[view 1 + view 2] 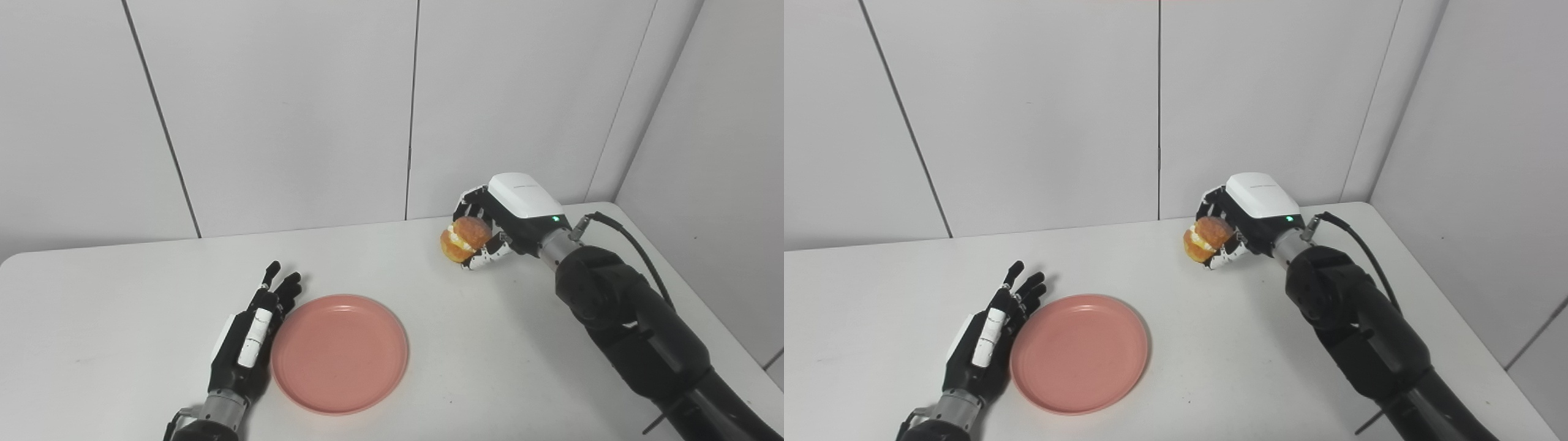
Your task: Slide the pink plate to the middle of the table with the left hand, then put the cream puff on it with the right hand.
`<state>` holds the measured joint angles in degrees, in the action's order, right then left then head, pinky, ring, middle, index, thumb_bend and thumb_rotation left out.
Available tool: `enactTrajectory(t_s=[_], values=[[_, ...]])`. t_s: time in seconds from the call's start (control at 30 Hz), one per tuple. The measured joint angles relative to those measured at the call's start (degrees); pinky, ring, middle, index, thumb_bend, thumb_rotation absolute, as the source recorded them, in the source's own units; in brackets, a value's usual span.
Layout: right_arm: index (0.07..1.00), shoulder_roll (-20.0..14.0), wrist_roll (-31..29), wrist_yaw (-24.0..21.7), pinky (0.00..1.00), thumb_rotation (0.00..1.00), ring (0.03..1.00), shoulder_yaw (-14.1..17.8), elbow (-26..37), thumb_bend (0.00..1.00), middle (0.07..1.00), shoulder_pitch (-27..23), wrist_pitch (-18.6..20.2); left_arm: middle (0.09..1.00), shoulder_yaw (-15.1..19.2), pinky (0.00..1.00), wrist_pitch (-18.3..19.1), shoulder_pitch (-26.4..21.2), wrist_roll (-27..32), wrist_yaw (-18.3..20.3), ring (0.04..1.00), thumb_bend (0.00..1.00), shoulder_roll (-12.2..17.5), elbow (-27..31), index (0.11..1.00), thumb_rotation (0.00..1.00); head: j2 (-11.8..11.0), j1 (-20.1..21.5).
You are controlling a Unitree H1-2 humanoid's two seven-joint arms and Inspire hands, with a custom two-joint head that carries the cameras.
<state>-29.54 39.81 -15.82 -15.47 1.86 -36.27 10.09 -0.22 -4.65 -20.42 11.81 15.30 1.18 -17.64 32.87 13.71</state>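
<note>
Starting nearest to us, we are seeing the left hand resting on its side on the bench, fingers extended, holding nothing, its palm just beside the left rim of the pink plate; we cannot tell whether it is actually touching the rim. The plate is sitting flat and bare, roughly at the middle of the bench's width and toward the near side, so we are judging the sliding step as finished or nearly so.

Moving farther back and to the right, we are finding the right hand raised above the bench near the far edge, its fingers curled around the cream puff. The puff is being held sideways, so that the cream seam is running aslant and the two golden halves are facing upper right and lower left.

What the coming move is turning on is this: the plate is lying nearer to us and to the left of the loaded right hand, well apart from it, with bare bench between. The right hand, as we are judging it, is needing to travel down-left toward us and lower. The left hand is resting beside the plate's far-left side, away from that path, so we are expecting no crossing of arms.
</note>
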Motion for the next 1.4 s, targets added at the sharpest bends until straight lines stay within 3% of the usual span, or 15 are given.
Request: enactTrajectory(t_s=[0.07, 0.33, 0.5, 1.03, 1.4], values=[[0.492, 0.6, -1.1, -0.9, 0.38, 0.0, 0.437, 0.3, 1.8, 0.52, 0.499, -0.2, 0.0, 0.908, -0.4, 0.95, 0.0, 0.1, -0.9, -0.5, 0.923, 0.92, -0.4, 0.1, 1.0, 0.82, 0.3, -4.1], [0.498, 3.2, -4.8, -3.9, 0.38, 0.0, 0.432, 0.6, 6.5, 0.52, 0.498, -0.3, -0.3, 0.888, -1.6, 0.98, 0.0, 0.5, -2.5, -2.6, 0.914, 0.97, -2.4, 0.3, 0.992, 0.83, 0.4, -8.3], [0.514, 3.9, -5.7, -3.9, 0.37, 0.0, 0.425, 0.0, 6.6, 0.52, 0.484, -0.4, -3.5, 0.902, -1.9, 0.99, -0.4, 0.5, -3.1, -2.7, 0.924, 0.96, -2.5, 0.1, 0.995, 0.83, 0.5, -9.2], [0.49, 9.3, -5.5, -8.5, 0.39, 0.0, 0.44, -2.3, 10.6, 0.52, 0.502, -0.4, -3.5, 0.898, -2.2, 0.95, -0.8, 0.4, -4.3, -2.9, 0.919, 0.95, -2.7, -0.2, 0.992, 0.84, 0.4, -10.3], [0.491, 10.1, -4.9, -8.9, 0.41, 0.0, 0.448, -4.5, 9.8, 0.52, 0.492, -0.4, -3.8, 0.882, -2.4, 0.95, -0.8, 0.5, -4.7, -3.8, 0.902, 0.94, -3.4, -0.2, 0.991, 0.84, 1.3, -11.8]])
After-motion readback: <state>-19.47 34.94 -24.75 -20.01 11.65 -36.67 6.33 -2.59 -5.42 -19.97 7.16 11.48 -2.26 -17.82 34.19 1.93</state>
